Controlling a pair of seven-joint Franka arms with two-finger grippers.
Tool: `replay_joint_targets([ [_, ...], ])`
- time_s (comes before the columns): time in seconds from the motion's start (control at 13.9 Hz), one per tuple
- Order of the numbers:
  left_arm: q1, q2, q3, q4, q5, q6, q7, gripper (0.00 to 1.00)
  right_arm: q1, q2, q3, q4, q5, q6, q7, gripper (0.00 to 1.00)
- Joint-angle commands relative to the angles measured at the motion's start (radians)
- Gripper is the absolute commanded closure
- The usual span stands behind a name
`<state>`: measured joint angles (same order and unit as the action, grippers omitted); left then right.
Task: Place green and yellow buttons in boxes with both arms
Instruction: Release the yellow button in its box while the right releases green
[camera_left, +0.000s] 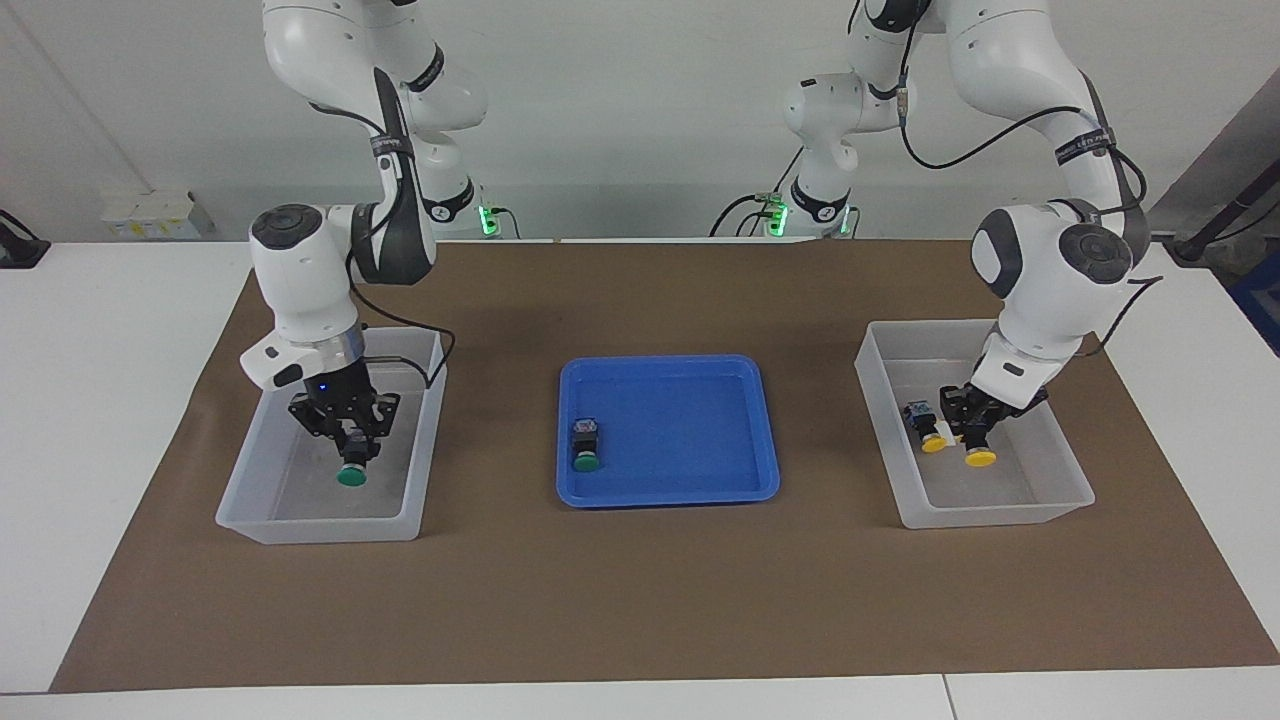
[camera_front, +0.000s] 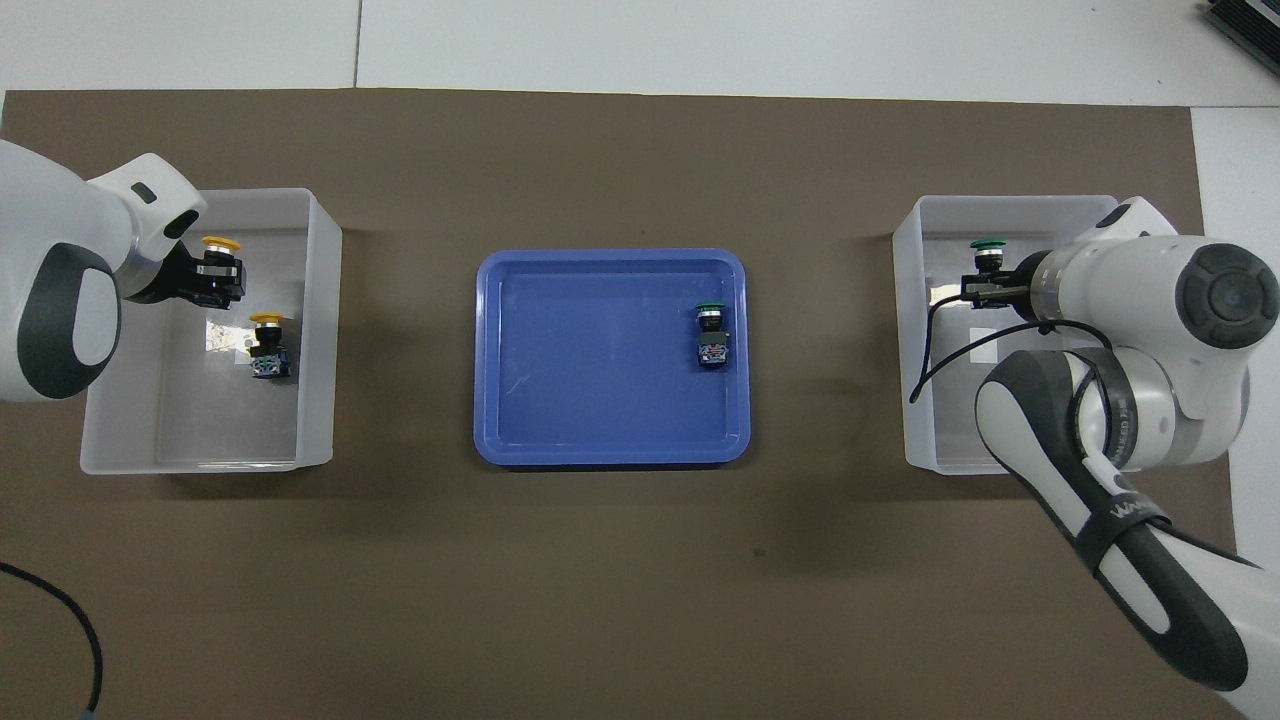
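My right gripper (camera_left: 350, 447) is shut on a green button (camera_left: 351, 475), held on its side, about level with the rim of the translucent box (camera_left: 432, 402) at the right arm's end; from overhead that gripper (camera_front: 985, 283) and button (camera_front: 988, 248) sit within the box (camera_front: 1000, 204). My left gripper (camera_left: 975, 432) is shut on a yellow button (camera_left: 980, 458) about level with the rim of the other box (camera_left: 1000, 516). A second yellow button (camera_left: 929, 428) lies on that box's floor beside it. From overhead the left gripper (camera_front: 215, 282) holds its yellow button (camera_front: 220, 245) near the loose one (camera_front: 267, 345).
A shallow blue tray (camera_left: 680, 430) lies midway between the boxes on the brown mat. A second green button (camera_left: 585, 448) lies in it on its side, toward the right arm's end of the tray (camera_front: 600, 360).
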<state>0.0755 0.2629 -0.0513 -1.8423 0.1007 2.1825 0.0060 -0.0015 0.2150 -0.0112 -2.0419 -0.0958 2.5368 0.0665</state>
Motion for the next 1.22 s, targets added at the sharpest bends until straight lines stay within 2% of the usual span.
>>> replay_joint_targets([
  [0.0,0.064,-0.040,-0.007,-0.083,0.020,0.089,0.058,1.00,-0.017,0.070,0.013,0.045,0.002,0.054,-0.024,1.00],
  [0.43,0.102,-0.028,-0.005,-0.227,0.020,0.290,0.060,1.00,-0.026,0.126,0.013,0.069,0.004,0.059,-0.068,0.99],
  [0.5,0.104,-0.027,-0.005,-0.235,0.020,0.298,0.060,1.00,-0.026,0.127,0.014,0.069,0.005,0.059,-0.068,0.70],
  [0.58,0.104,-0.027,-0.005,-0.236,0.020,0.298,0.057,0.93,-0.026,0.127,0.014,0.069,0.005,0.059,-0.063,0.35],
  [0.65,0.102,-0.027,-0.005,-0.236,0.020,0.295,0.057,0.61,-0.022,0.126,0.014,0.072,0.005,0.056,-0.059,0.14],
  [0.72,0.102,-0.027,-0.005,-0.232,0.020,0.290,0.060,0.44,-0.014,0.113,0.014,0.072,0.008,0.050,-0.056,0.10],
  [0.79,0.099,-0.025,-0.004,-0.224,0.020,0.283,0.061,0.43,-0.015,0.097,0.014,0.072,0.008,0.043,-0.051,0.02],
  [0.86,0.095,-0.024,-0.005,-0.212,0.020,0.277,0.063,0.42,-0.020,0.071,0.014,0.072,0.008,0.037,-0.053,0.00],
  [1.01,0.083,-0.022,-0.005,-0.161,0.020,0.219,0.061,0.42,-0.011,-0.003,0.014,0.072,0.008,-0.031,-0.047,0.00],
  [1.15,0.061,-0.022,-0.005,-0.071,0.020,0.098,0.061,0.45,-0.002,-0.084,0.017,0.072,0.008,-0.108,-0.021,0.00],
])
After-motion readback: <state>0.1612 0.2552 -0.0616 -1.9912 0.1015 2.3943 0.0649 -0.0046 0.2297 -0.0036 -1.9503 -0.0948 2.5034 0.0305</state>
